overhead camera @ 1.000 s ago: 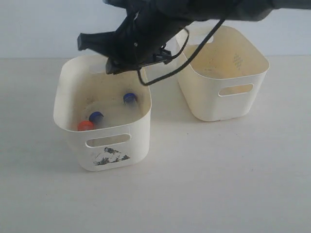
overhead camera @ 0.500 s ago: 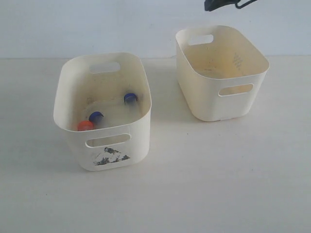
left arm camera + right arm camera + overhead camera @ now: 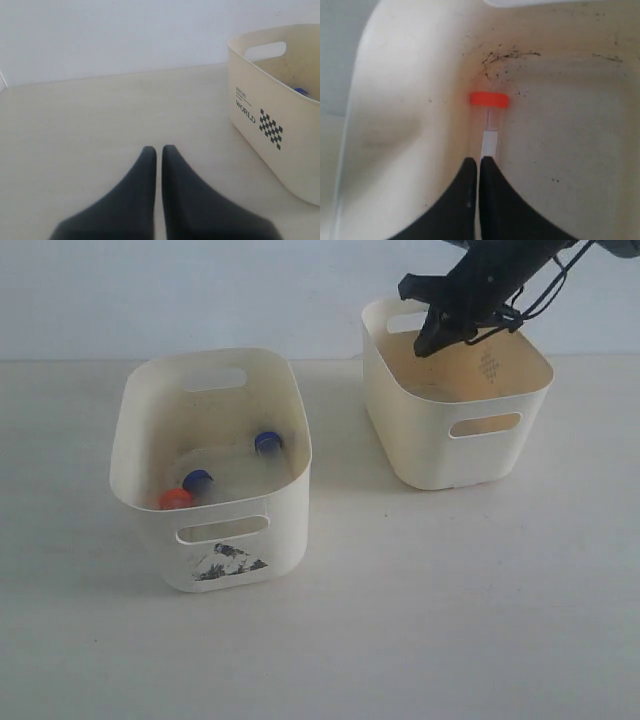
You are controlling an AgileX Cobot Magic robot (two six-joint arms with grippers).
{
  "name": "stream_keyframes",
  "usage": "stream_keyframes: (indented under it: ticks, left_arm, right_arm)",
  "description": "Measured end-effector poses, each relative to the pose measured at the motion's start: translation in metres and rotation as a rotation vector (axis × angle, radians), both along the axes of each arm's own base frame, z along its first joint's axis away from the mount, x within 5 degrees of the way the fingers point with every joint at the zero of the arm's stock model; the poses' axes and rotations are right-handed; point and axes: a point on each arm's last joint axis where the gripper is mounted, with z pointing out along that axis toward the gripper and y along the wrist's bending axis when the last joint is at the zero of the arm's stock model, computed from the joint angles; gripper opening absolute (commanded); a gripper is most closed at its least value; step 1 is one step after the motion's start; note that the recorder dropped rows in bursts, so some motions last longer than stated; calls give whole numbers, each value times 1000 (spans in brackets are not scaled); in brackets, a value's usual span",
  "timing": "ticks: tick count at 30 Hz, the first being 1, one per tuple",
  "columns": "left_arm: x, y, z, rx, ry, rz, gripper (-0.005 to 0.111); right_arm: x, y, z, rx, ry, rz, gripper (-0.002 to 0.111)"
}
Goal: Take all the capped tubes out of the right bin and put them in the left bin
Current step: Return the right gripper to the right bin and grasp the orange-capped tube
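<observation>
Pale desk (image 3: pixel 450 620) under a plain white wall (image 3: pixel 150 290) carries two cream bins, well apart. An orange-red-capped tube (image 3: pixel 176 498) lies in the front-left corner of the left bin (image 3: pixel 135 470). A blue-capped tube (image 3: pixel 198 480) lies just beside it, and a second blue-capped tube (image 3: pixel 267 442) lies farther back, near the bin's right wall. This bin has a torn grey-black sticker (image 3: pixel 225 562) under its front slot.

The right wrist view shows another orange-red-capped tube (image 3: pixel 489 99), clear-bodied with a white label. It lies on a cream floor flecked with black, close along a curved wall. The exterior view puts this in the right bin (image 3: pixel 430 450), whose inner wall bears a dotted diamond mark (image 3: pixel 487 365). From outside, only a strip of that bin's floor shows.

The right hand (image 3: pixel 428 340) hangs at the back-left of the right bin, at rim height. Its fingers are pressed together on nothing, and their tips point at the labelled tube without reaching its cap.

The left hand (image 3: pixel 156 150) shows only in its own wrist view. It is closed and empty, held over bare desk. The left bin's side, with its WORLD print (image 3: pixel 246 104) and checker mark (image 3: pixel 271 129), stands near it but apart.
</observation>
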Motion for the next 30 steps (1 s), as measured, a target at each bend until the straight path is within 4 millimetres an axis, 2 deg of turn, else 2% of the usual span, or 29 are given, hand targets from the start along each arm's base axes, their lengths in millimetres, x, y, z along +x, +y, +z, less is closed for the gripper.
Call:
stream_keyframes:
  ticks: [1, 4, 6, 12, 23, 28, 30]
  left_arm:
    - [0, 0, 0, 0, 0, 0, 4]
    - [0, 0, 0, 0, 0, 0, 4]
    - [0, 0, 0, 0, 0, 0, 4]
    - [0, 0, 0, 0, 0, 0, 4]
    - [0, 0, 0, 0, 0, 0, 4]
    - [0, 0, 0, 0, 0, 0, 4]
    - [0, 0, 0, 0, 0, 0, 4]
  right_arm:
    - [1, 0, -5, -2, 8, 7, 12]
    - [2, 2, -12, 13, 16, 25, 36]
    - [3, 4, -16, 34, 19, 35, 45]
    - [3, 5, -17, 50, 16, 49, 46]
    - [8, 9, -57, 86, 67, 89, 46]
    - [8, 9, -60, 85, 64, 102, 46]
    - [8, 9, -60, 85, 63, 103, 52]
